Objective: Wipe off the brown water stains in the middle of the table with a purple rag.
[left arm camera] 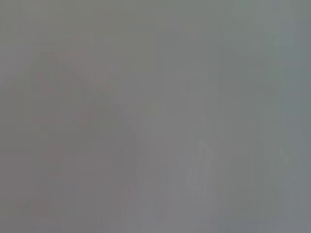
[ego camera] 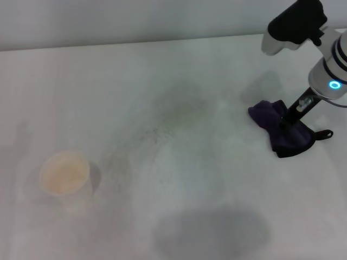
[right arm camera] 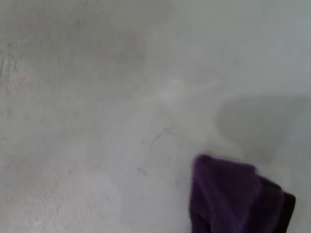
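The purple rag (ego camera: 282,132) lies bunched on the white table (ego camera: 162,65) at the far right, its black loop (ego camera: 325,134) pointing right. My right gripper (ego camera: 284,123) reaches down into the middle of the rag and is opening to let go of it. The rag also shows in the right wrist view (right arm camera: 228,199), at the edge of the picture. No light tan wet patch shows in any view. Only faint grey speckled smudges (ego camera: 176,111) mark the middle of the table. My left gripper is out of view, and the left wrist view shows only plain grey.
A paper cup (ego camera: 65,176) with tan liquid stands at the left front of the table. The table's far edge meets a pale wall. A broad grey shadow (ego camera: 211,233) lies at the front middle.
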